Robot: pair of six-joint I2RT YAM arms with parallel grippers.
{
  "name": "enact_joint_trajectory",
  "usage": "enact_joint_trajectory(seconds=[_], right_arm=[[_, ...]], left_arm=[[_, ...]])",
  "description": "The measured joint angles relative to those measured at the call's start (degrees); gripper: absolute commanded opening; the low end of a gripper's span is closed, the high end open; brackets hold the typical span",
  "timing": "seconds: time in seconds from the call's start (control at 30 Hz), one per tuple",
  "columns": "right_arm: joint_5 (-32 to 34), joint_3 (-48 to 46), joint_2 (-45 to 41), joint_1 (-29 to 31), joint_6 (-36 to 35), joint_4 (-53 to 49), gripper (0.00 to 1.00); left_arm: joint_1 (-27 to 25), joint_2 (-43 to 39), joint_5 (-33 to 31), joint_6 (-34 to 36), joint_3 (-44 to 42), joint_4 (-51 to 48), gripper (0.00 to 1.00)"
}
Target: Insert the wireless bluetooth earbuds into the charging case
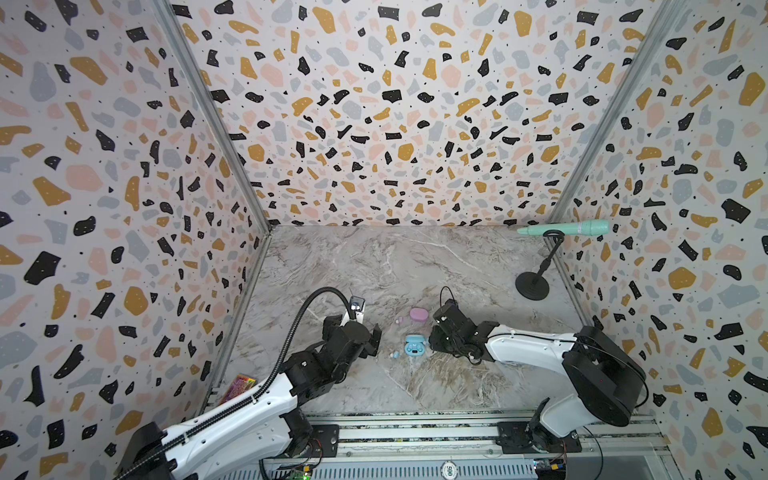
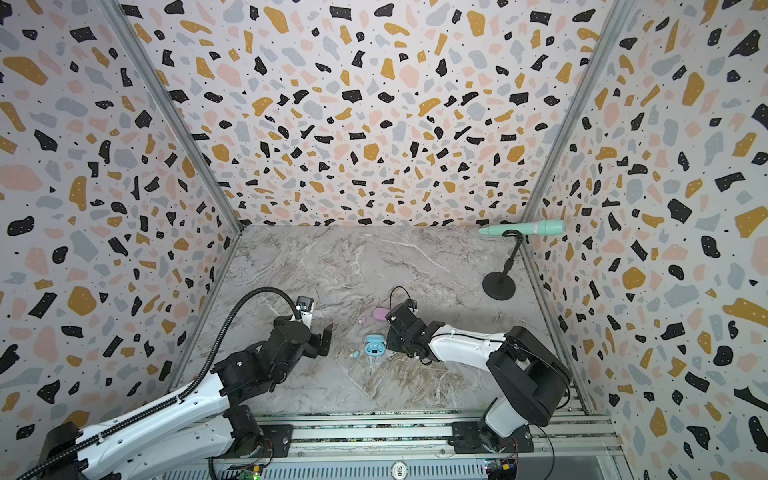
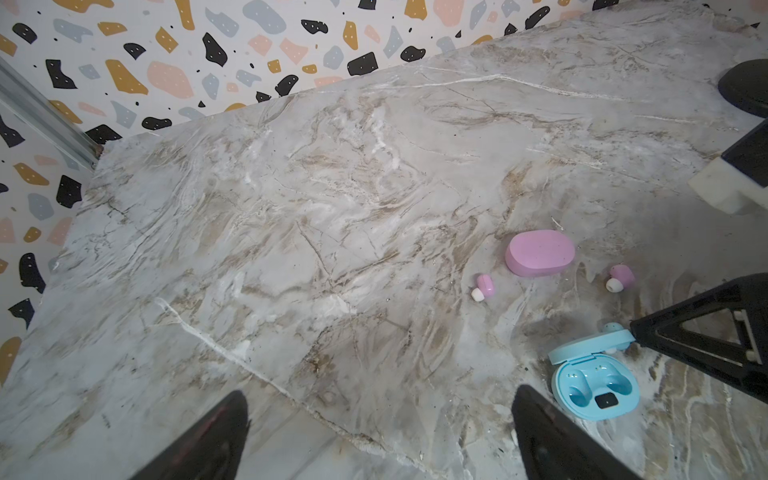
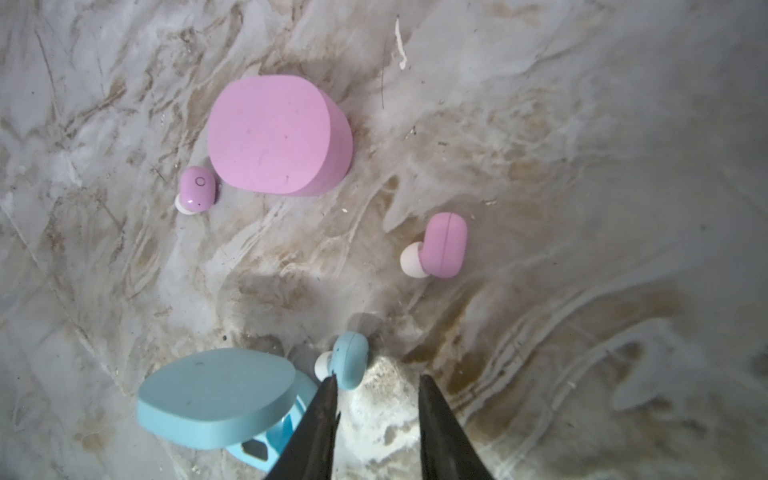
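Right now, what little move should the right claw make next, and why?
Probably nudge the right gripper sideways to straddle the blue earbud: its jaws stand apart with nothing between, the bud lies just off one fingertip, and the open blue case is empty.

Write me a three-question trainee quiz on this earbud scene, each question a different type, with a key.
1. True or false: the pink pill-shaped plastic charging case is closed.
2. How many earbuds sit in the open light-blue plastic charging case? A none, B one, C two.
3. Fill in: ___ small pink white-tipped earbuds lie on the grey marble tabletop.
Key: 1 true; 2 A; 3 two.
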Motion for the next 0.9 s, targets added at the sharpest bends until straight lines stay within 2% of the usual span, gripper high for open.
enact_joint_trajectory(seconds=[0.9], right_arm=[[-0.44,2.93,4.90,-0.20,1.68,0.22,0.31]], left_arm=[[0.00,0.00,0.07,0.37,0.00,0.00,1.00]])
